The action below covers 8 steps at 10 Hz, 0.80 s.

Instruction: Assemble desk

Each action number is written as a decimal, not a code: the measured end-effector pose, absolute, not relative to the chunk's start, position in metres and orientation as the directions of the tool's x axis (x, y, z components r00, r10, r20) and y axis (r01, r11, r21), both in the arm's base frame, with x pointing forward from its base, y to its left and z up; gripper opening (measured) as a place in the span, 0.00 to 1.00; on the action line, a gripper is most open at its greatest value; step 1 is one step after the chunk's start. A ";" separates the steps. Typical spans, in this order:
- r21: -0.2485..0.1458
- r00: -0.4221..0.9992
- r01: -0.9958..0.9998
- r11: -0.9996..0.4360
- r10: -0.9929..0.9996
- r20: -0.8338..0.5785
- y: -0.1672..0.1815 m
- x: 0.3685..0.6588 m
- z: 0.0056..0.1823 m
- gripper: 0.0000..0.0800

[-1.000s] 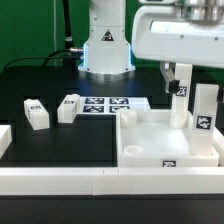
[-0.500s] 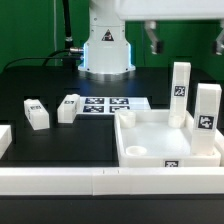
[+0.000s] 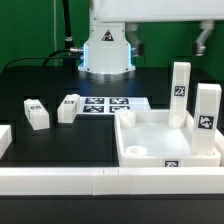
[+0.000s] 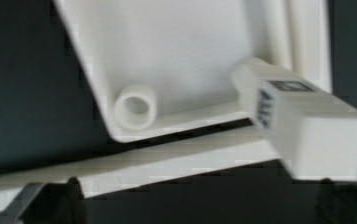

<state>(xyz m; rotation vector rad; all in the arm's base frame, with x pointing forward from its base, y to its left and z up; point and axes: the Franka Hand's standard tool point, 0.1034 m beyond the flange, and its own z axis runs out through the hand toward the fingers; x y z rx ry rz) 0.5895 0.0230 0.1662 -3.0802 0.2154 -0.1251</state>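
Observation:
The desk's white tabletop [image 3: 160, 135] lies tray-side up at the exterior view's right, with two tagged square legs standing in it, one at the back [image 3: 181, 95] and one further right [image 3: 206, 110]. Two more legs [image 3: 35, 114] [image 3: 70, 107] lie loose on the black table at the left. My gripper [image 3: 168, 42] hangs high above the tabletop, open and holding nothing. In the wrist view I look down on the tabletop [image 4: 175, 60], an empty round socket [image 4: 136, 105] and an upright leg [image 4: 299, 115]; my gripper [image 4: 196, 200] stands wide apart there.
The marker board [image 3: 110, 104] lies flat between the loose legs and the tabletop. A long white rail [image 3: 110, 181] runs along the table's front edge, with another piece [image 3: 4, 140] at the left. The robot base [image 3: 105, 50] stands at the back.
My gripper has let go of the back leg, opened a little wider and risen well above the tabletop. That leg stays upright in its corner.

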 end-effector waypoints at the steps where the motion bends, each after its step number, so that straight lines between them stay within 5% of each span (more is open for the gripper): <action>1: -0.064 0.989 -0.123 -0.990 -0.128 0.079 0.009 0.585 0.160 0.81; 3: -0.054 0.992 -0.076 -0.996 -0.081 0.099 -0.011 0.578 0.139 0.81; 7: -0.059 0.999 -0.039 -0.997 -0.041 0.022 -0.009 0.574 0.134 0.81; 8: -0.045 0.999 0.018 -0.999 0.016 0.036 -0.013 0.577 0.118 0.81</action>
